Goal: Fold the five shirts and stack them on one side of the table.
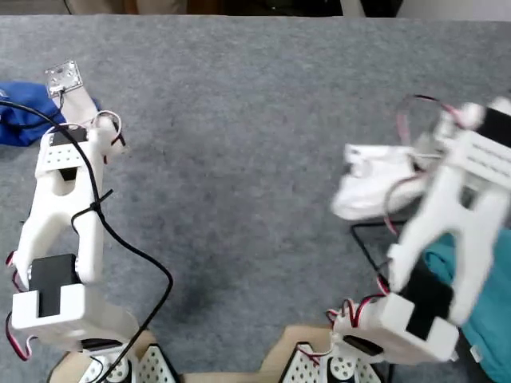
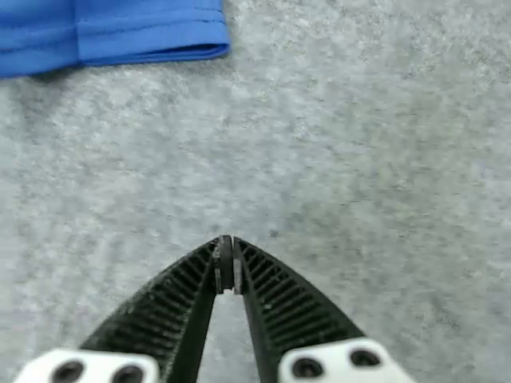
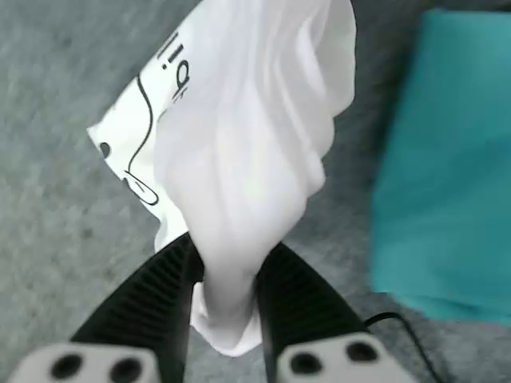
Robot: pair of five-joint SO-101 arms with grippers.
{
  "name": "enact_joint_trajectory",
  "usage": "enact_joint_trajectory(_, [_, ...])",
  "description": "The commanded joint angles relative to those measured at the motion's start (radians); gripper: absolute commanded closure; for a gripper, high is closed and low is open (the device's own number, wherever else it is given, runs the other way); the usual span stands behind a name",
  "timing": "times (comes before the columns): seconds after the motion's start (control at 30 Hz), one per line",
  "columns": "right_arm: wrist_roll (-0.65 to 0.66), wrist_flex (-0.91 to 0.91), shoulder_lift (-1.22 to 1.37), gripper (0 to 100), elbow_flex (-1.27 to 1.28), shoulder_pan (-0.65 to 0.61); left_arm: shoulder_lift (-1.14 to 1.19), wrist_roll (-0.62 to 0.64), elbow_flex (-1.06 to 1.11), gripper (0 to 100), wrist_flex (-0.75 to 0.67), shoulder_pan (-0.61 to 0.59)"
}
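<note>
A white shirt (image 3: 247, 159) with black print hangs bunched between the jaws of my right gripper (image 3: 227, 271), which is shut on it. In the high view the white shirt (image 1: 375, 179) is held above the table's right side. A teal shirt (image 3: 443, 175) lies flat beside it, seen again at the right front corner (image 1: 487, 303). A folded blue shirt (image 2: 112, 32) lies at the far left edge (image 1: 24, 120). My left gripper (image 2: 226, 267) hovers over bare carpet near the blue shirt, shut on nothing.
Grey carpet (image 1: 239, 159) covers the table. Black cables trail from the left arm (image 1: 120, 239) and near the right arm's base (image 1: 367, 247).
</note>
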Motion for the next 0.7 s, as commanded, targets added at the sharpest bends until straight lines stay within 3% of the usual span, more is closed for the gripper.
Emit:
enact_joint_trajectory(0.0, [0.091,0.006,-0.093,99.5,-0.005,0.177,-0.010,-0.028,-0.049,98,-0.006,-0.043])
enact_joint_trajectory(0.3, [0.305,0.008,-0.094,99.5,0.002,0.512,-0.173,-0.092,-0.049,98,0.100,-0.112])
enact_joint_trajectory(0.67, [0.548,0.005,-0.102,99.5,0.107,0.751,-0.394,-0.097,-0.051,98,0.239,-0.106])
